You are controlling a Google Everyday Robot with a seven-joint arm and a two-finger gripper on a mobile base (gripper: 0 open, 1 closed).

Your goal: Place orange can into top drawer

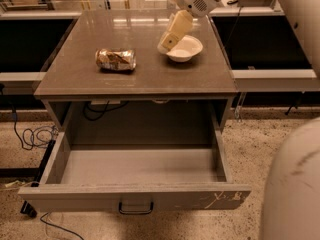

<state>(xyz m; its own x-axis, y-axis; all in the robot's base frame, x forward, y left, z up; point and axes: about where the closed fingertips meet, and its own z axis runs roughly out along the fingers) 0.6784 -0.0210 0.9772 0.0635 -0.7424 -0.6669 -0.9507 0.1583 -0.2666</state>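
The orange can (116,59) lies on its side on the left part of the cabinet top (135,79), shiny gold-brown with whitish patches. The top drawer (135,196) is pulled wide open below, grey and bare inside, with a dark handle (135,207) centred on its front and white scratches at the right end. My gripper (166,44) hangs from the arm at the upper right, high above the cabinet top at the left rim of the white bowl (185,48), well to the right of the can.
The white bowl stands on the right part of the top. Cables (30,134) lie on the floor at the left. Low shelves flank the cabinet on both sides. A part of my body (292,184) fills the lower right corner.
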